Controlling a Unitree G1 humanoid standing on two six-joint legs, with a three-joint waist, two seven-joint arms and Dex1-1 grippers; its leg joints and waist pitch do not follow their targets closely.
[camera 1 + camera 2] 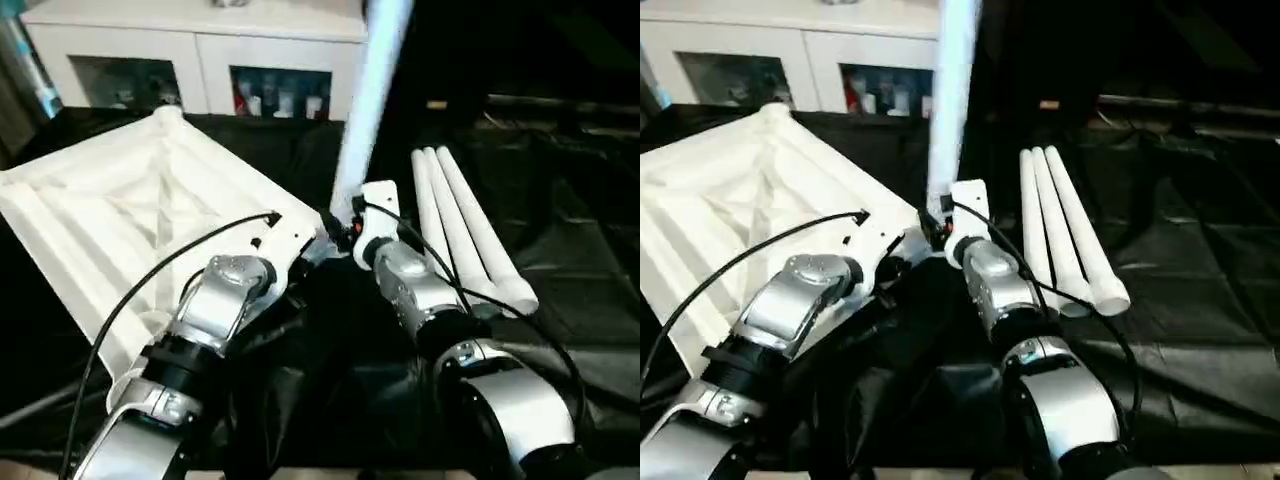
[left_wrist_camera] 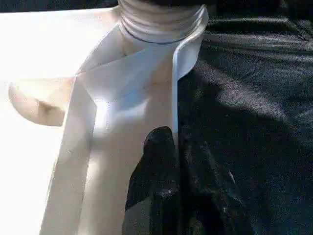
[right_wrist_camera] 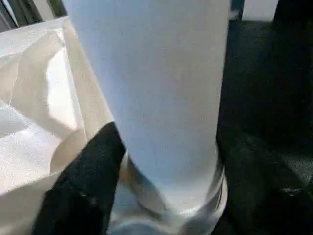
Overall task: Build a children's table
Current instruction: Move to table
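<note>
the white tabletop lies upside down on the black cloth, ribbed underside up, to the robot's left. behind it stands a white cabinet with glass doors. one leg stands upright in the near corner socket. three loose legs lie side by side on the cloth to the right. the right gripper sits at the standing leg's base, one black finger beside it; whether it grips or merely flanks the leg is hard to tell. the left gripper is closed, pinching the tabletop's rim by that corner.
</note>
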